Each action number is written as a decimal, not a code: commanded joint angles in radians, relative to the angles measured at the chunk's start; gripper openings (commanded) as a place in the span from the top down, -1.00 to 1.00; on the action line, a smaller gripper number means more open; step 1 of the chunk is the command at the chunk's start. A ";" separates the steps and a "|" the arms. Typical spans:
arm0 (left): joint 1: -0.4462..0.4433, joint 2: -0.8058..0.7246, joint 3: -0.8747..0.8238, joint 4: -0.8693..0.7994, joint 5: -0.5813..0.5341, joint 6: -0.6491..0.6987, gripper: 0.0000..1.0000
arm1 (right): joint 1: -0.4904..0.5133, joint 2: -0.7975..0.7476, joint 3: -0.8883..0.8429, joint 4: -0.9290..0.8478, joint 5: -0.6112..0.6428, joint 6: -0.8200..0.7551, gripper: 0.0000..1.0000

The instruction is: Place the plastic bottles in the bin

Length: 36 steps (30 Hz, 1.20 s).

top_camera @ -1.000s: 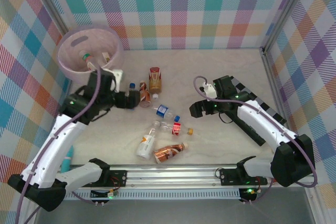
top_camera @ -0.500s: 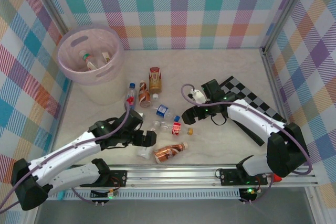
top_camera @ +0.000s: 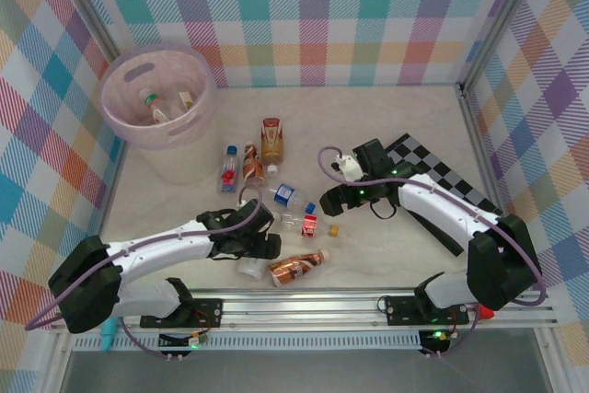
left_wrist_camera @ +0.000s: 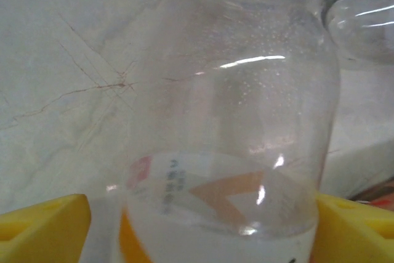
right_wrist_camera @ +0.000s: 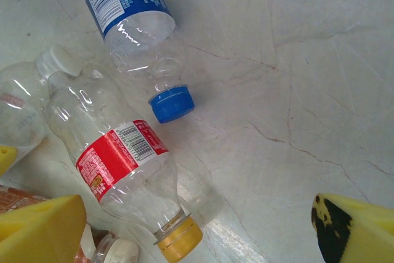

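now left gripper (left_wrist_camera: 203,206) straddles a clear bottle (left_wrist_camera: 234,121), jaws apart, not clamped; right gripper (right_wrist_camera: 198,214) hangs spread over the counter (right_wrist_camera: 308,60).

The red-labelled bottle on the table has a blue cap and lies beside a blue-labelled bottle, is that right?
Not quite. The red-labelled bottle has a yellow cap, as the right wrist view shows. The blue cap belongs to the blue-labelled bottle lying beside it.

2 arms low and inward, left gripper (top_camera: 261,247) and right gripper (top_camera: 335,198) both with jaws apart
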 commanded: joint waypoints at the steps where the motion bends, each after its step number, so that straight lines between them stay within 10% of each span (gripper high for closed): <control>1: -0.008 0.008 -0.016 0.008 -0.061 -0.027 -0.62 | 0.004 0.003 0.017 -0.003 0.010 0.005 -0.89; 7: -0.008 -0.029 -0.026 -0.061 -0.167 -0.075 -0.15 | 0.004 -0.001 0.018 0.001 0.020 0.009 -0.89; 24: 0.004 -0.289 0.415 -0.430 -0.332 0.037 0.14 | 0.004 -0.012 0.024 0.016 0.035 0.049 -0.88; 36: 0.315 -0.210 0.819 -0.424 -0.125 0.320 0.38 | 0.004 -0.037 0.029 -0.006 0.044 0.060 -0.89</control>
